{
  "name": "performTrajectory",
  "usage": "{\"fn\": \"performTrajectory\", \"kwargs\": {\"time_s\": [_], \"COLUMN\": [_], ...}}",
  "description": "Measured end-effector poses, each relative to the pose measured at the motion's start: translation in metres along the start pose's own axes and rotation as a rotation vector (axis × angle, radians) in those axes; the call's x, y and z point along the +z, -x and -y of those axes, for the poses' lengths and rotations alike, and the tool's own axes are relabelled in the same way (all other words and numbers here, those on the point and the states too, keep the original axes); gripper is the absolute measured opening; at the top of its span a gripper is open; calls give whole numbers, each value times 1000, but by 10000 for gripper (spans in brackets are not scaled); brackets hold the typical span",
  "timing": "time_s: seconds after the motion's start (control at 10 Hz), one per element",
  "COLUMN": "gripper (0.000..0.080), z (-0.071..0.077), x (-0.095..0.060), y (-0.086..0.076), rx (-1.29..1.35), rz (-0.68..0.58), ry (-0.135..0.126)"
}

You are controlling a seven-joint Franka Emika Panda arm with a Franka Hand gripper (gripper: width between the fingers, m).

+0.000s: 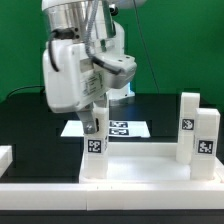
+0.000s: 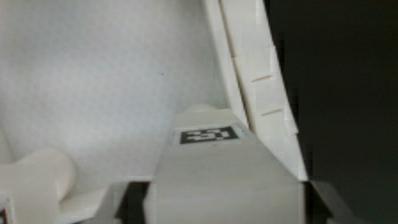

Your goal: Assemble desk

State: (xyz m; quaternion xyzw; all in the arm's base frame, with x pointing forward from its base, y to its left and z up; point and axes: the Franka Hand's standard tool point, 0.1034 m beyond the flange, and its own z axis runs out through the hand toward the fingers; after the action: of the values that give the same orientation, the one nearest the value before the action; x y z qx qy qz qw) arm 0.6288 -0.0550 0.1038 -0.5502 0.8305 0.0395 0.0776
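The desk's white tabletop lies flat at the front of the table. A short square leg with a black-and-white tag stands upright on the tabletop's corner at the exterior view's left. My gripper comes straight down onto this leg's top and is shut on it. In the wrist view the leg fills the gap between my gripper's dark fingers, with the tabletop and its raised rim beyond. Two more legs stand upright at the tabletop's end on the exterior view's right.
The marker board lies flat on the black table behind the tabletop. Low white border rails run along the front and at the exterior view's left. A white part shows close beside the held leg in the wrist view.
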Motion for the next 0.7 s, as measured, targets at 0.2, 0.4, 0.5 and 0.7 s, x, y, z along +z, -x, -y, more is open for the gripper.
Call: {"fn": "performTrajectory", "kwargs": {"time_s": [0.2,0.4,0.5,0.7], "gripper": [316,316,318,416], "z": [-2,-3,-3,-3], "x": [-1,-1,-1,-1], "y": [-3,-4,-4,-2], "rx": [105,92,73,70], "rz": [-11,-18,-19,-17], "ry": [-3,-3,-2,-4]}}
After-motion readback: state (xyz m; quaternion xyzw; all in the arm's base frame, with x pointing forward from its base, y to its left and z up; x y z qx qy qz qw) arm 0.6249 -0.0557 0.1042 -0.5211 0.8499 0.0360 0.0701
